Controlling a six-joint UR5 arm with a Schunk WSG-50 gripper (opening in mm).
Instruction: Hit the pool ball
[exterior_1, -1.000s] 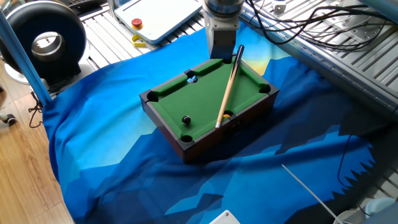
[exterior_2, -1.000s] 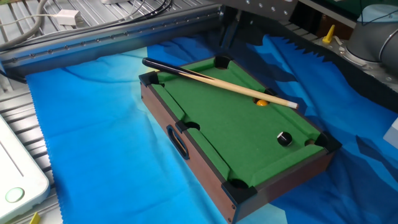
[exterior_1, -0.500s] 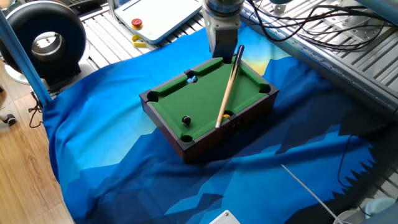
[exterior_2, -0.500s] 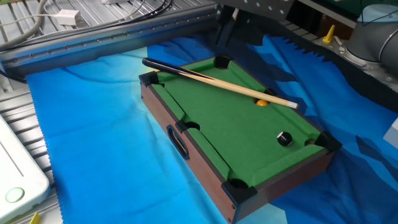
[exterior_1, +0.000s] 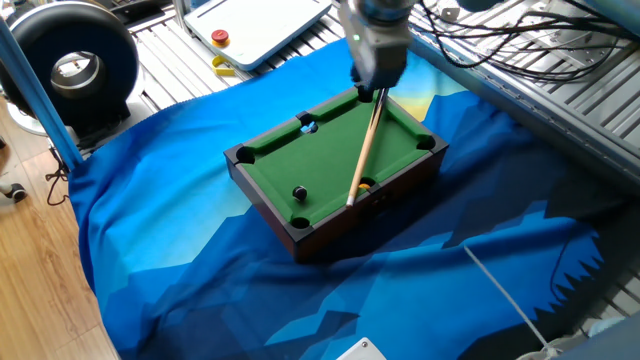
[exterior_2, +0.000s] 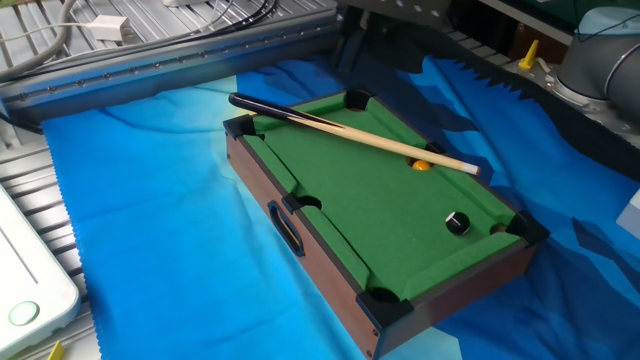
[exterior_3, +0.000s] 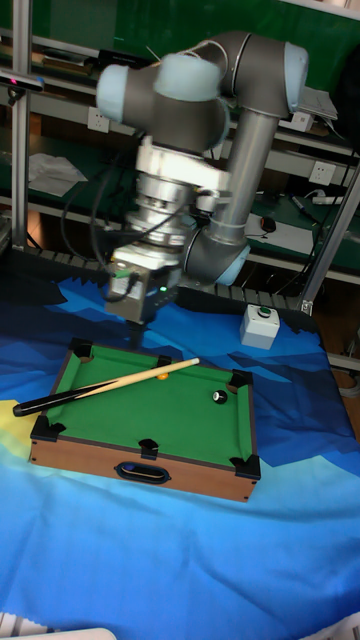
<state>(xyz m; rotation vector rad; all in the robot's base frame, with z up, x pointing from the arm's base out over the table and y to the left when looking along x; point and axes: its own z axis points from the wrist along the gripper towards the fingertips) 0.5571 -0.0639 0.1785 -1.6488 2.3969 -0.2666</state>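
Observation:
The pool ball (exterior_1: 299, 193), tiny and glossy black, rests on the green felt of the miniature pool table (exterior_1: 262, 152) close to a corner pocket. It also shows as the pool ball (exterior_2: 457, 222) and the pool ball (exterior_3: 218, 398). A wooden cue (exterior_1: 365, 140) lies diagonally across the felt, its tip beside an orange ball (exterior_1: 365, 186). My gripper (exterior_1: 374, 88) hovers over the cue's dark butt end at the far rail, blurred by motion. In the tall view the gripper (exterior_3: 138, 312) hangs above the table's far left part. Its fingers are not clear enough to read.
A pale spot shows at a side pocket. Blue cloth (exterior_1: 180, 260) covers the bench. A black round device (exterior_1: 70, 65) stands at the left, a white pendant (exterior_1: 255, 25) at the back, a small white box (exterior_3: 259, 325) in front of the table, and cables (exterior_1: 500, 40) at the right.
The gripper has shifted toward the right over the cue's butt end and is now motion-blurred. The cue and the balls lie where they were.

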